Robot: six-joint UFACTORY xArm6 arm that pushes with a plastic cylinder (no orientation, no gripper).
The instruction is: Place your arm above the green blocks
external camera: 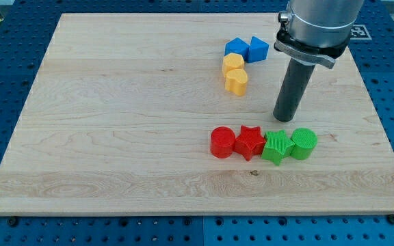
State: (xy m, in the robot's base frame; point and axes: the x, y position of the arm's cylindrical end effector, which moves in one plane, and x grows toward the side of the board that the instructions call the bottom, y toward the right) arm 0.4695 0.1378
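A green star block (pixel 276 146) and a green round block (pixel 304 143) sit side by side at the right end of a row near the view's lower middle. My tip (pixel 285 117) rests on the board just above them in the view, closer to the green star, with a small gap between. The rod rises up to the arm body at the view's top right.
A red round block (pixel 222 142) and a red star block (pixel 250 142) continue the row to the left, touching the green star. Two blue blocks (pixel 246 49) and two yellow blocks (pixel 235 72) cluster near the view's top. The wooden board (pixel 115 123) lies on a blue perforated table.
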